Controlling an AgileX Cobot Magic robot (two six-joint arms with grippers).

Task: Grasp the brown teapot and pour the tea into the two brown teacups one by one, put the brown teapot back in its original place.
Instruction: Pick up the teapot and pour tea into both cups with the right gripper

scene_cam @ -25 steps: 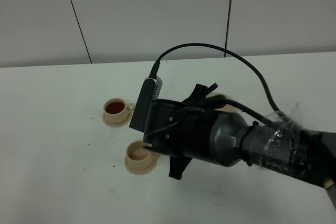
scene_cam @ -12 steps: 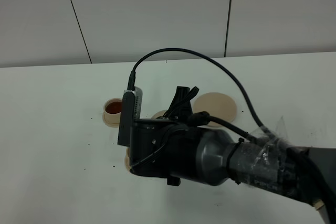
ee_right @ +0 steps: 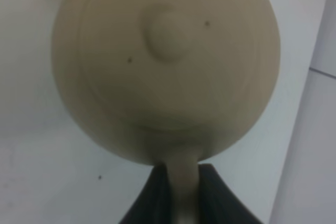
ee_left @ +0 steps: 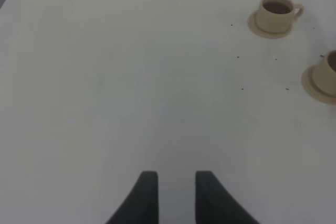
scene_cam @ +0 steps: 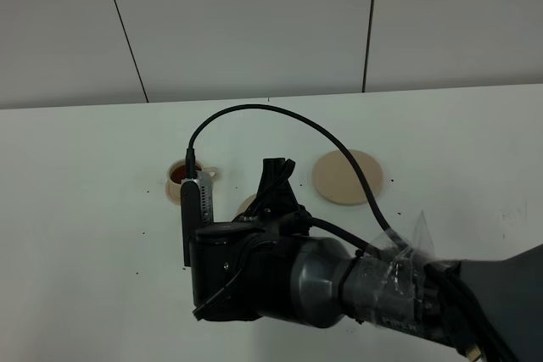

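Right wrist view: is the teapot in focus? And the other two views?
Right wrist view: the brown teapot fills the picture, soft, out of focus. Left wrist view: even light, no glare, the filled teacup fairly sharp. Exterior high view: the right arm in front is dark and slightly blurred.

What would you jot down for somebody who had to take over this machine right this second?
Right gripper: shut on the brown teapot, held by its loop handle.
Left gripper: jaws slightly apart, empty, above the white table.
Things: the far teacup holds dark tea. The near teacup is cut off by the picture's edge, so its fill cannot be read. The wide saucer has nothing on it.
Done: teapot picked up, far teacup filled.
Left: check or fill the near teacup, then set the teapot back on the wide saucer.
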